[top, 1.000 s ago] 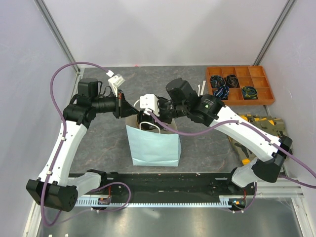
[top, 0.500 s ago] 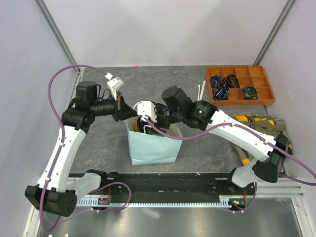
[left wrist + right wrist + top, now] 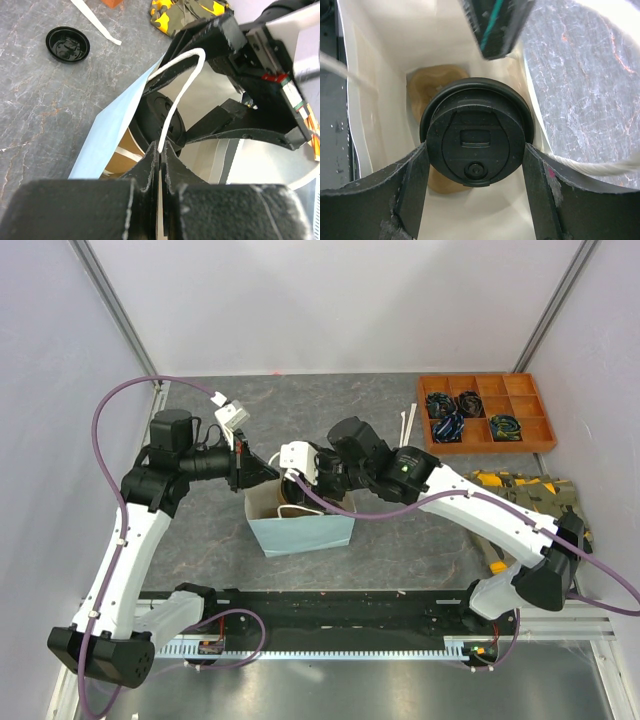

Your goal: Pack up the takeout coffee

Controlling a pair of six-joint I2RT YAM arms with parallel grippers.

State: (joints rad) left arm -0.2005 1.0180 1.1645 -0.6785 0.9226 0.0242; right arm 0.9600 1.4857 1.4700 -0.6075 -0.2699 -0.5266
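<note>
The takeout coffee (image 3: 476, 145), a cup seen from above by its black round lid, hangs inside the light-blue paper bag (image 3: 300, 532). My right gripper (image 3: 475, 155) is shut on it, one finger on each side of the lid. Below the cup, a tan moulded carrier (image 3: 437, 82) lies on the bag's floor. My left gripper (image 3: 160, 146) is shut on the bag's white handle (image 3: 182, 85) and holds the mouth apart. In the left wrist view the cup's lid (image 3: 165, 117) shows just inside the bag's blue wall (image 3: 107, 130).
A loose black lid (image 3: 67, 44) lies on the grey table beyond the bag. An orange compartment tray (image 3: 485, 412) holding rolled-up patterned cloths sits at the back right. A camouflage cloth (image 3: 525, 495) lies at the right edge, and a white strip (image 3: 405, 423) beside the tray.
My right gripper has moved down into the bag with the cup. The left arm has barely moved.
</note>
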